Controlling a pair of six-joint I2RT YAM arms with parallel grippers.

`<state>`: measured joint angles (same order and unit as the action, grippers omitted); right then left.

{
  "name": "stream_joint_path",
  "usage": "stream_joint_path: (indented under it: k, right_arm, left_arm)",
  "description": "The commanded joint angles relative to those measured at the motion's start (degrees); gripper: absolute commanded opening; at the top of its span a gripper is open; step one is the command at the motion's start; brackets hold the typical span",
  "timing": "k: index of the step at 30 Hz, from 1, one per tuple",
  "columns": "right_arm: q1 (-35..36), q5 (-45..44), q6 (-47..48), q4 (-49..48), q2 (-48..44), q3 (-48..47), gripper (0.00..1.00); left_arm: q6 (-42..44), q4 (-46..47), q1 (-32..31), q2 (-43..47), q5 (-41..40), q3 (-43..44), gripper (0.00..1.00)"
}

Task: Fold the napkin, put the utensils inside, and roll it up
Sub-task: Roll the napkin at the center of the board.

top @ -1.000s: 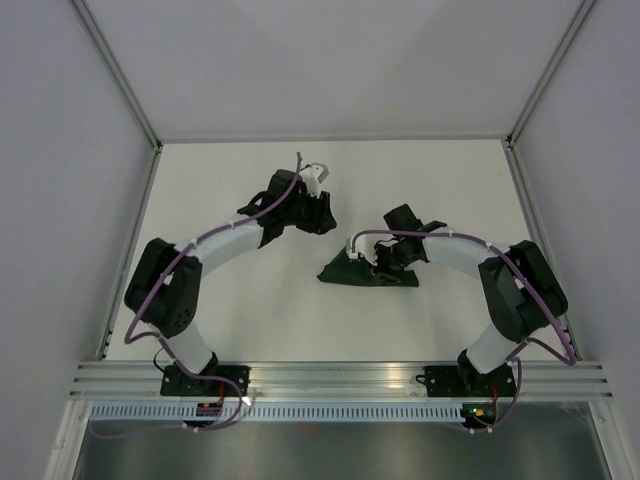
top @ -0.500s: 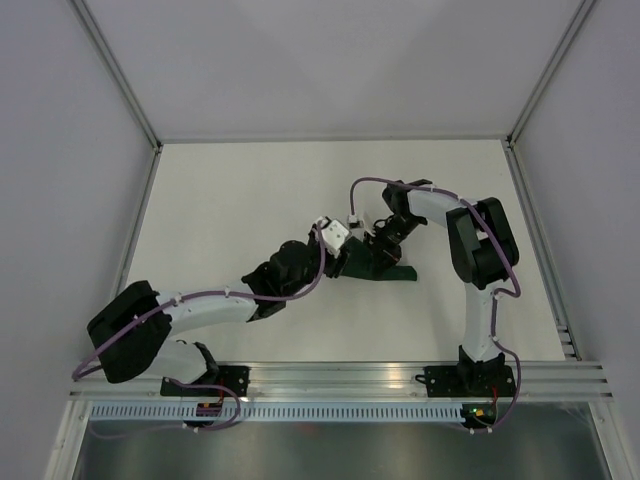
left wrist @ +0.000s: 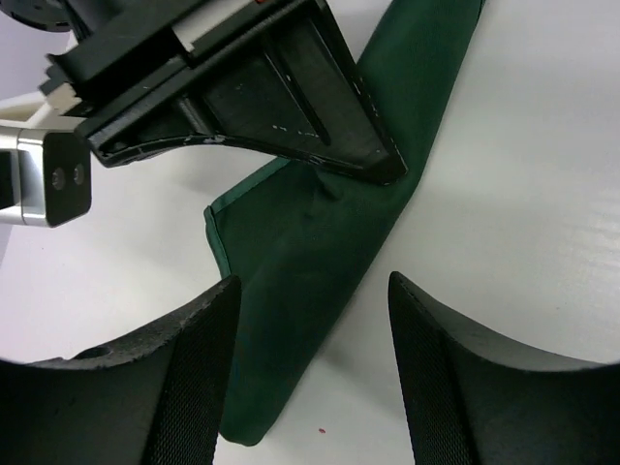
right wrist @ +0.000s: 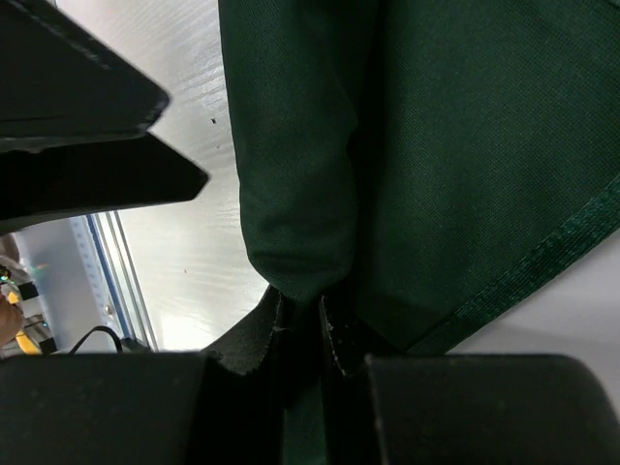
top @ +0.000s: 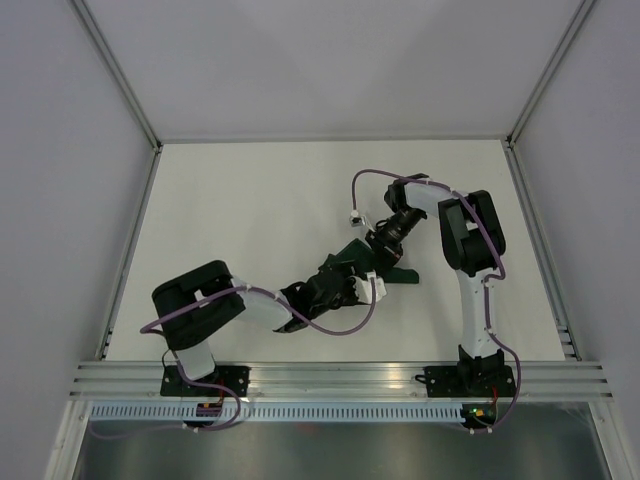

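Note:
The dark green napkin [top: 352,252] lies as a long folded strip [left wrist: 320,262] in the middle of the white table. My right gripper [top: 380,248] reaches down from the far side and is shut on a fold of the napkin [right wrist: 436,145], the cloth pinched between its fingertips [right wrist: 276,325]. My left gripper [left wrist: 310,358] is open, low over the strip's near end. That end lies between the jaws, close to the left finger [left wrist: 189,378] and apart from the right finger [left wrist: 465,387]. The utensils are out of view.
The right arm's finger [left wrist: 291,107] crosses the top of the left wrist view, its tip on the cloth. An aluminium rail [top: 340,375] runs along the near table edge, and grey walls with metal posts [top: 125,250] enclose the sides.
The left arm has moved a short way down to the napkin's near end, its jaws widening. The right gripper has stayed about where it was, still gripping the cloth.

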<state>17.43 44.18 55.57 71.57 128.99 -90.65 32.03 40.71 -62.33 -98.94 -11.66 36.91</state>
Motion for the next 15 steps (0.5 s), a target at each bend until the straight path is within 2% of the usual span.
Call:
stream_joint_path:
  k: [1, 5, 9, 13, 15]
  right_arm:
    - [-0.2, -10.0, 4.0, -4.5, 4.8, 0.7, 0.05]
    - [-0.2, -9.9, 3.8, -4.0, 5.4, 0.0, 0.05]
    - [-0.3, -9.8, 3.8, -3.5, 5.6, -0.2, 0.05]
    - [-0.3, -9.7, 3.8, -3.4, 5.7, -0.6, 0.05]
    - [-0.4, -9.6, 3.8, -3.0, 5.7, -0.8, 0.05]
  left_arm:
    - [9.2, 8.2, -0.3, -3.1, 0.9, 1.5, 0.68]
    - [12.5, 9.1, -0.3, -6.4, 2.3, 2.7, 0.69]
    - [13.1, 5.4, -0.2, -7.6, 5.1, 4.2, 0.7]
    - [12.4, -2.2, -0.1, -8.6, 9.6, 6.9, 0.67]
    - [11.6, -8.0, 0.1, -8.6, 11.4, 8.4, 0.61]
